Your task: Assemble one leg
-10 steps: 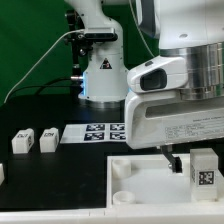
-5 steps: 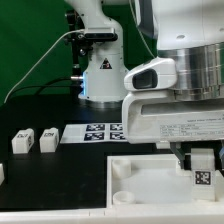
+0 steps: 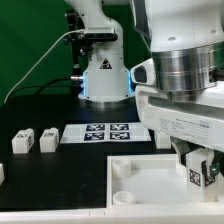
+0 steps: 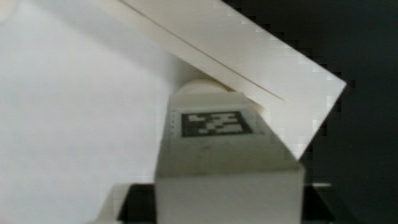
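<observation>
Ext view: my gripper (image 3: 199, 163) sits low at the ext view's right, over the big white tray (image 3: 150, 185). It's clamped on one leg (image 3: 199, 172), a white block w/ a b/w square marker on the face toward the cam. The leg stands upright between my fingers (image 3: 184, 158), over the tray's right part; can't tell if its base touches the tray.

Count: 1 leg in the gripper, 2 more legs (image 3: 23, 142) and (image 3: 48, 139) side by side on the black worktop (image 3: 60, 175) at the ext view's left, each w/ a marker on top. A white bit (image 3: 2, 172) at the left edge is cut off, can't ID it. 1 tray, 2 round corner sockets (image 3: 121, 167) and (image 3: 123, 197) visible on its left side. 1 marker board (image 3: 108, 133) flat behind the tray, several b/w tags on it. The arm base (image 3: 102, 70) stands behind that board; it has a small dark logo, too small to read. Writing on my wrist housing is not legible.

Wrist view: 1 leg (image 4: 222, 150) fills the centre, 1 marker on its face, pattern only, no text. Dark finger pads (image 4: 135, 203) press its sides. White tray surface (image 4: 71, 110) behind it, black worktop (image 4: 365, 40) beyond the tray's edge.
</observation>
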You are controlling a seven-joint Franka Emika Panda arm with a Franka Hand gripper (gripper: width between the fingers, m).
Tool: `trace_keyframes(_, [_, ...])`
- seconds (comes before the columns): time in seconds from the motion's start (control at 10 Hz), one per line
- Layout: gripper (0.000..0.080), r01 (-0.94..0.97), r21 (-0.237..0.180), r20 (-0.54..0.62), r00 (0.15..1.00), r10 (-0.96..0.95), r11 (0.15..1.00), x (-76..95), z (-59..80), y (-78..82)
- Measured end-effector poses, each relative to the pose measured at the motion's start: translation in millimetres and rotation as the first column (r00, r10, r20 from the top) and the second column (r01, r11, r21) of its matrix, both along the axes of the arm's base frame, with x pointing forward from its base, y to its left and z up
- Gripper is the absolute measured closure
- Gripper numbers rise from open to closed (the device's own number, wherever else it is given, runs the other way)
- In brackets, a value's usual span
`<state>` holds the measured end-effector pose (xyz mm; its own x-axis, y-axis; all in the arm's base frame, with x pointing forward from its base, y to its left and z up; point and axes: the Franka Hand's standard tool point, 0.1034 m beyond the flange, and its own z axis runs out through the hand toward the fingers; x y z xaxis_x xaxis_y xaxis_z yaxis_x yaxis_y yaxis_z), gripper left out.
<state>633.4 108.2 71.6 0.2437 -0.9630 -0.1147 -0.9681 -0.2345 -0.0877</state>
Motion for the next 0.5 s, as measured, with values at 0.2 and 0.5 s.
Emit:
trace_keyframes(0.2, [0.0504,0.251,0.050,-0.034,0.968,-0.249,0.967,-2.2,-0.2,-2.6])
trace_keyframes(0.5, [0.0504,0.412,0.063,-0.072,0.910,-0.408,0.909,-3.2,-0.4,-0.2])
